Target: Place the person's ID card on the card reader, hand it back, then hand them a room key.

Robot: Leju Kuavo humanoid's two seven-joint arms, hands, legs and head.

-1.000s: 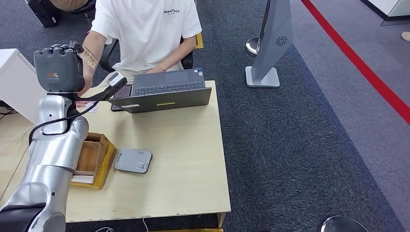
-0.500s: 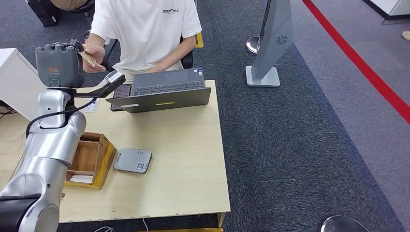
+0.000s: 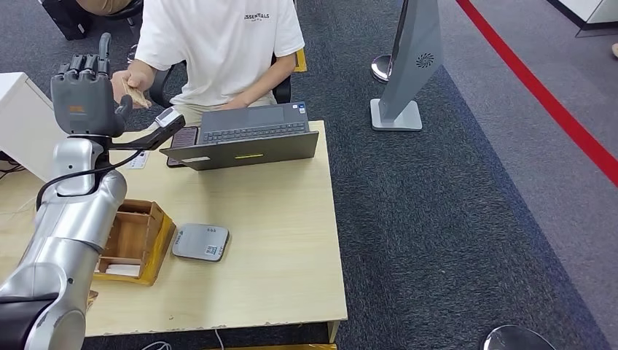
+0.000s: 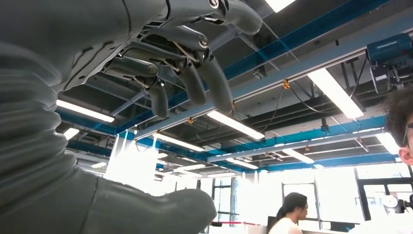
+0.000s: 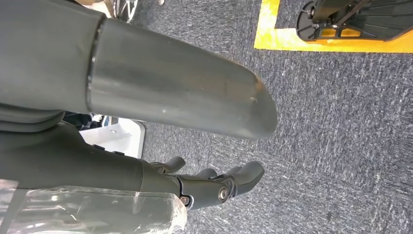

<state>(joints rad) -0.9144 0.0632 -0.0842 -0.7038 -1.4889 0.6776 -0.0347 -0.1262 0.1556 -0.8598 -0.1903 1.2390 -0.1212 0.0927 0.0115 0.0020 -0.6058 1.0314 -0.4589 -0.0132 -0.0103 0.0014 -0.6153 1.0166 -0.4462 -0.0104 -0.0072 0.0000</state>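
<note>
We are holding our left hand (image 3: 86, 91) raised with fingers spread and empty, the card (image 3: 132, 91) sitting in the person's hand (image 3: 131, 79) at its three o'clock, so further handovers are likely remaining.

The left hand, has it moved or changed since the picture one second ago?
Yes. The left hand has opened, its fingers now pointing up, and stays at about the same height, left of the laptop. The card is now in the person's hand.
</note>
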